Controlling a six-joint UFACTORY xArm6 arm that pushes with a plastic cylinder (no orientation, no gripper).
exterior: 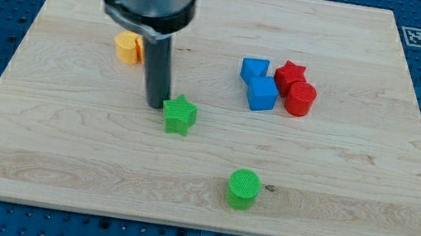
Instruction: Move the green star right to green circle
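Observation:
The green star [180,116] lies near the middle of the wooden board [48,144]. The green circle [243,188] stands below and to the right of it, toward the view's bottom. My tip [155,104] rests on the board just left of the green star, touching or nearly touching its upper left edge. The rod rises from there to the arm's grey body at the view's top.
A blue block [254,69] and a blue cube [262,94] sit right of centre, with a red star [290,74] and a red cylinder [300,99] beside them. A yellow-orange block [127,47] lies at the upper left, partly behind the rod.

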